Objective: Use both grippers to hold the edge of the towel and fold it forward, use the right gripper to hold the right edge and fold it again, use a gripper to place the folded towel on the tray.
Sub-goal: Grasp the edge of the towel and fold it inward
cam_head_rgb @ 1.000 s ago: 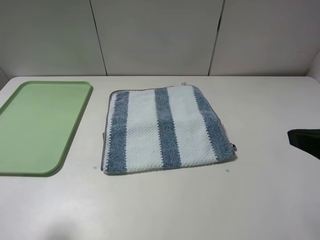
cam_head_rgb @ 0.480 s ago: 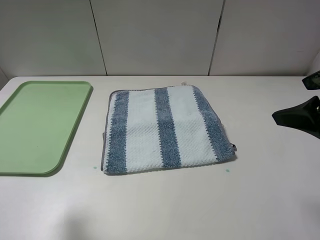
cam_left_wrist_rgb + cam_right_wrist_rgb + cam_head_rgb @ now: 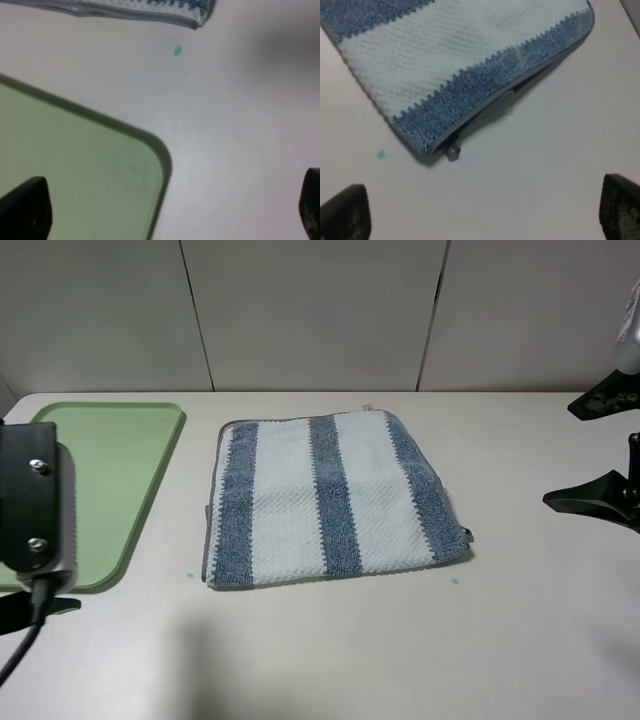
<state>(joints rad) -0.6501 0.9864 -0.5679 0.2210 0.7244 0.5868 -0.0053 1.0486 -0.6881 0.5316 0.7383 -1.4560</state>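
Note:
The towel [image 3: 330, 498], striped blue-grey and white, lies flat in the middle of the table with a thin grey hem [image 3: 208, 530] along its left side. In the right wrist view its corner [image 3: 460, 55] shows two layers and a small grey loop [image 3: 452, 149]. The pale green tray [image 3: 110, 470] lies to its left. My right gripper [image 3: 560, 456] is open at the right edge, apart from the towel and holding nothing. My left gripper [image 3: 167, 210] is open over the tray's near corner [image 3: 75, 170], with the towel's corner [image 3: 150, 10] beyond it.
My left arm [image 3: 35, 510] with its cable covers part of the tray's near end. Small green spots [image 3: 455, 581] mark the white table by the towel's near corners. A panelled wall runs behind the table.
My left arm has come into view at the left edge over the tray's near end. More of my right gripper now shows at the right edge, with both fingers spread. The towel has not moved.

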